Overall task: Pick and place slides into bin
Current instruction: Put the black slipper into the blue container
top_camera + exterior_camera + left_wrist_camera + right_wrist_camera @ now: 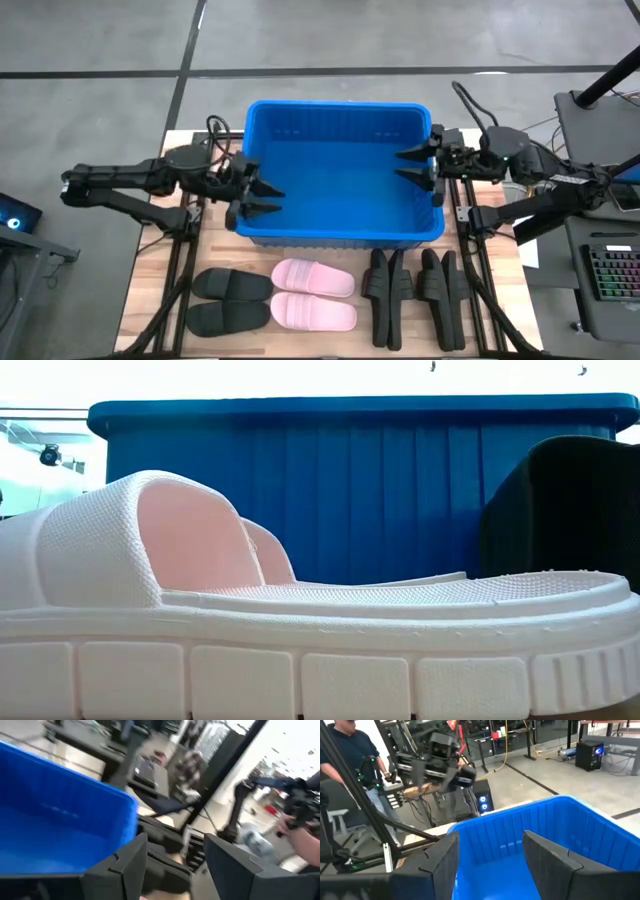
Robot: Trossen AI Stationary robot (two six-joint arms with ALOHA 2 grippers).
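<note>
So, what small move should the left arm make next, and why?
Probably swing the left gripper back off the bin's rim and down toward the nearest black slides. Its fingers are open and empty, the bin holds nothing, and all slides still lie in front. The right gripper waits open over the opposite rim.

A pale wooden counter (215, 255) is seen from above, carrying the bin (340, 235); the bin, bright blue and deep, is set toward the far edge and taken as landmark; in front of it a row of slides is laid; two black slides (230, 300) are placed before its left corner, two pink slides (313, 295) before its middle, and four black slides (415, 295), turned on edge, before its right corner.
</note>
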